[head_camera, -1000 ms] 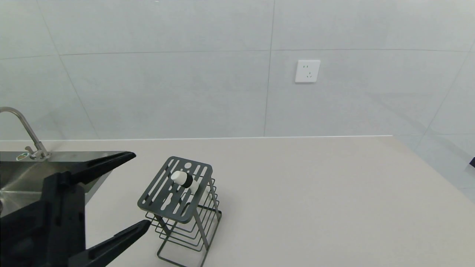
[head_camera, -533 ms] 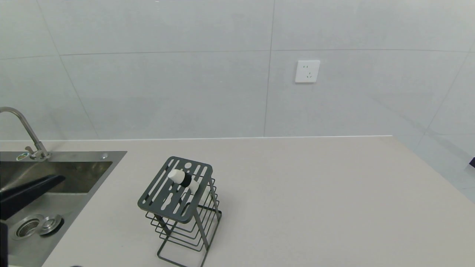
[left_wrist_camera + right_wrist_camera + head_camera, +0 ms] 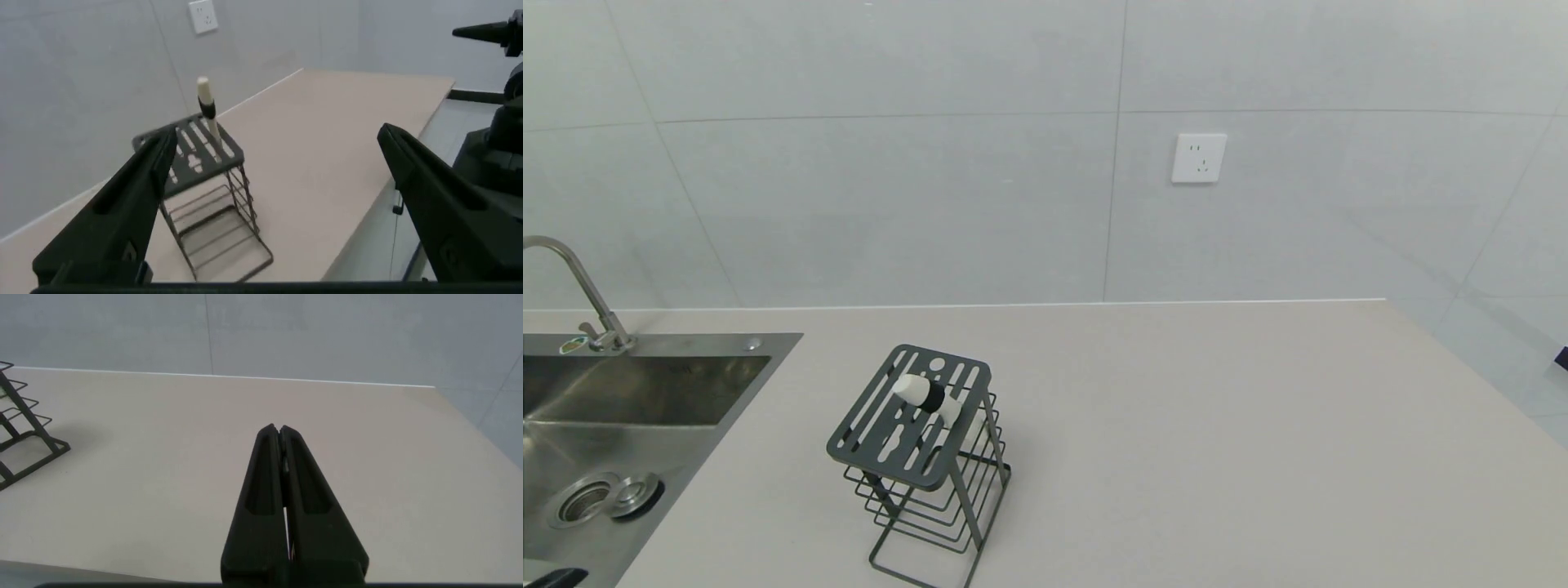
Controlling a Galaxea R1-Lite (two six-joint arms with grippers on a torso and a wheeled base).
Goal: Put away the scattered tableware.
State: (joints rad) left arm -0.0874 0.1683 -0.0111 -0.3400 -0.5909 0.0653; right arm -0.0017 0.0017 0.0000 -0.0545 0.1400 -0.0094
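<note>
I see grey wall tiles [image 3: 890, 204], a white socket [image 3: 1200, 158], a beige countertop [image 3: 1217, 425], a steel sink [image 3: 645, 384] at its left edge.

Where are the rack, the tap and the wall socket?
rack [image 3: 894, 433]: head view, on its slotted top plate.
tap [image 3: 586, 286]: head view, on the slanted spout pipe.
wall socket [image 3: 1199, 158]: head view, on the middle of its white face.

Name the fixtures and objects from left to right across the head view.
sink → metal rack → wall socket
</note>
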